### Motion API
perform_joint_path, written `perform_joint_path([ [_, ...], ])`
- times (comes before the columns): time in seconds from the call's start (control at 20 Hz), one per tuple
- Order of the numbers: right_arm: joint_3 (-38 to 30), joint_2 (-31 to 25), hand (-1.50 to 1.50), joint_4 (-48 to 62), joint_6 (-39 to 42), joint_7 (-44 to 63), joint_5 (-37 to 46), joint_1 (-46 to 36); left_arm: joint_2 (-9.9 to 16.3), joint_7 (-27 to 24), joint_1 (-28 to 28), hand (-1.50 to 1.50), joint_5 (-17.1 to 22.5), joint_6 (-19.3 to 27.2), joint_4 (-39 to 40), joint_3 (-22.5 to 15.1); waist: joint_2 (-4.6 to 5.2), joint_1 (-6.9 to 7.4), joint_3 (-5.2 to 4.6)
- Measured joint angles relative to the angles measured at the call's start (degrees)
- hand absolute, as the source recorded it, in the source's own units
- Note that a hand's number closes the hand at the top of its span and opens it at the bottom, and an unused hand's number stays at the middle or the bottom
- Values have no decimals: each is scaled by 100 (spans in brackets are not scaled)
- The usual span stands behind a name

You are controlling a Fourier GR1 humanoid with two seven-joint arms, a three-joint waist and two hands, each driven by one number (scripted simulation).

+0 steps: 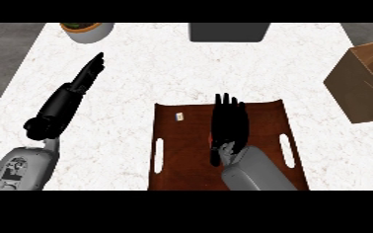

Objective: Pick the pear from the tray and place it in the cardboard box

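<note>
- No text, brand, number or sign can be read anywhere in the head view.
- A small pale tag-like patch [178, 115] lies on the brown tray [191, 168], near the tray's far left corner; whether it bears any writing cannot be told.
- The cardboard box [354, 83], to the right of the tray, shows plain brown sides with no printing.

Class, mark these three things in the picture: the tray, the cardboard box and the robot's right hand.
tray [182, 148]: head view, bare brown floor left of the hand.
cardboard box [354, 86]: head view, its brown side wall at the right edge.
right hand [229, 123]: head view, back of the hand, over the tray.
</note>
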Motion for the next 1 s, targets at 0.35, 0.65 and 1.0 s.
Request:
perform_joint_path([
  [0.35, -184, -28, -150, 232, -67, -77, 194, 89, -121, 24, 68, 0, -114, -45, -74, 94, -2, -5, 0],
  [0.65, -350, -8, 150, 343, -145, -341, 327, 321, -265, 37, 68, 0, -253, -165, -95, 180, -2, -11, 0],
  [1.0, -312, 19, 150, 856, -474, -977, 858, 37, -366, -69, 118, 0, -398, -272, -71, 296, -5, 5, -2],
])
